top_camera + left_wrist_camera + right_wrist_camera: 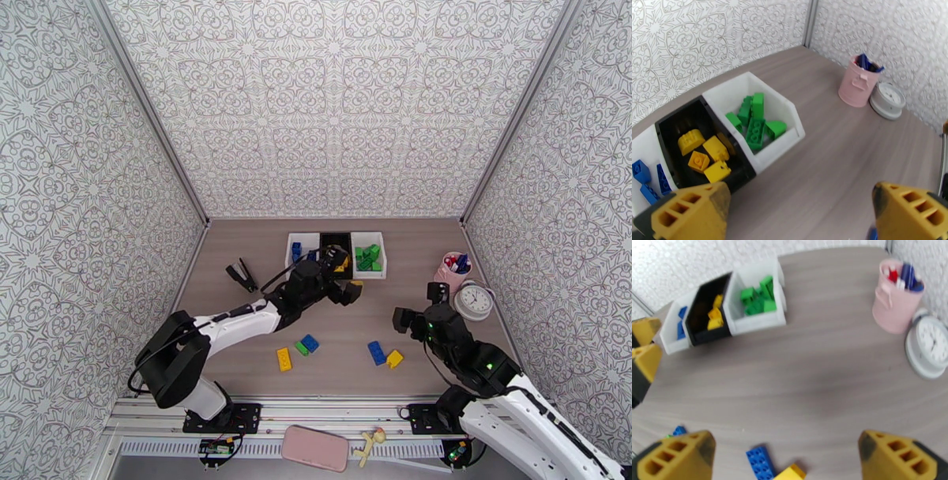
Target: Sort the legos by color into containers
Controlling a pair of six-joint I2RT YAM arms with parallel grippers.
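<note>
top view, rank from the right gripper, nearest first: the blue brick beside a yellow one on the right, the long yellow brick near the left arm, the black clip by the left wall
From the right gripper:
1. blue brick, just near-left of it
2. long yellow brick, left of centre
3. black clip, far left

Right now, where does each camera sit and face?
Top: high behind the arms, looking down on table and bins; left arm and right arm show.
Left wrist: on the left arm, by the bins, facing cup and clock; left fingers below.
Right wrist: on the right arm, low over loose bricks, facing the bins; right fingers below.
Shared: both wrists see bins, cup, clock.
</note>
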